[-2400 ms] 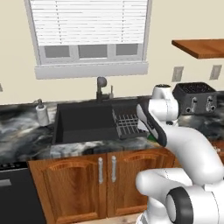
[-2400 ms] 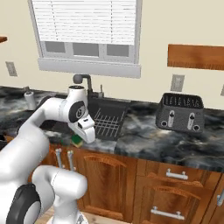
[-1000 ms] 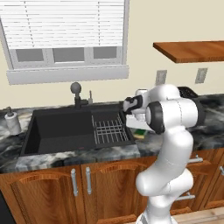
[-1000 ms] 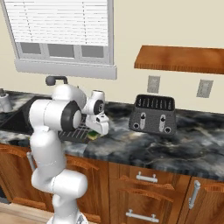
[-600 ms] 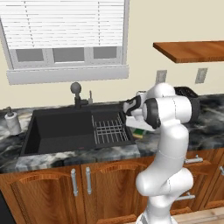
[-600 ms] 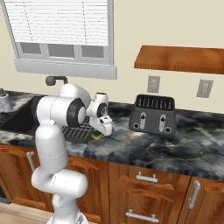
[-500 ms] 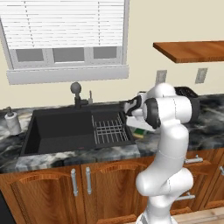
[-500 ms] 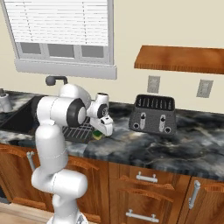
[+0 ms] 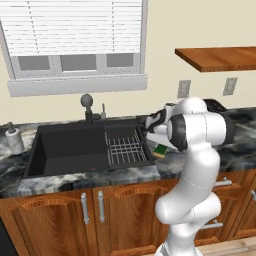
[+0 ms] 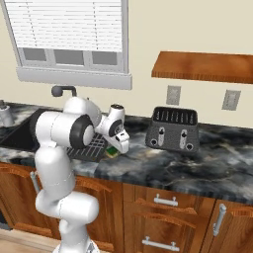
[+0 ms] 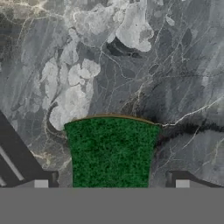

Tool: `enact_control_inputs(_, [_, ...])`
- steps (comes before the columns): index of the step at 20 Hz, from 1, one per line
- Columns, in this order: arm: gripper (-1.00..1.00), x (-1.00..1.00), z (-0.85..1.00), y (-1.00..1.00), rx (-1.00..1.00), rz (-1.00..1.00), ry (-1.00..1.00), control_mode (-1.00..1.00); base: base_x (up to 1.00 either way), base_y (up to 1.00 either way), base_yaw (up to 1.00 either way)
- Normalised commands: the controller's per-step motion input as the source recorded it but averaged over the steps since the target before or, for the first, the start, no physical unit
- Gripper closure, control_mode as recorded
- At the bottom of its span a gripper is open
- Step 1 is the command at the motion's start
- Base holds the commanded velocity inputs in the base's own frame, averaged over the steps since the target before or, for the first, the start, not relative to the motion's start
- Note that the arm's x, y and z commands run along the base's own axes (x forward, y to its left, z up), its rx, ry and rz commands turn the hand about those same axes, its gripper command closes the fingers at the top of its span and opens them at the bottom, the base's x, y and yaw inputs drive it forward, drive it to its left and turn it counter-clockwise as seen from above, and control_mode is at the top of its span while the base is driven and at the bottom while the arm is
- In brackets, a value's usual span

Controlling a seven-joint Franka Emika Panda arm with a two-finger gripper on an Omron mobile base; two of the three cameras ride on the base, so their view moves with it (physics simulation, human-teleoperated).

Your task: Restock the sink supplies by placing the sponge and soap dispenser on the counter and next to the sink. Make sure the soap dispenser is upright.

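Where it lies, sponge (image 11: 111, 151) shows green.

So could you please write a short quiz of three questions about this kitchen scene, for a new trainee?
1. True or false: the sponge lies on the counter, its green side up, between the open fingers of the pincer.
2. On which side of the sink does the soap dispenser stand in the left base view? A) far left, B) in the basin, C) by the toaster.
3. Fill in: behind the sponge, to the right of the sink in the right base view, a dark ______ stands on the counter.

Key: 1 true; 2 A; 3 toaster.
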Motion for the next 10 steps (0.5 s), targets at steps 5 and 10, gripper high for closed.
enact_control_inputs(5, [-1.00,-0.18,0.98,0.01,0.00,0.00,-0.10,-1.00,0.00,0.00,0.00])
enact_control_inputs(10, [-1.00,-0.73,1.00,0.12,0.00,0.00,-0.20,-1.00,0.00,0.00,0.00])
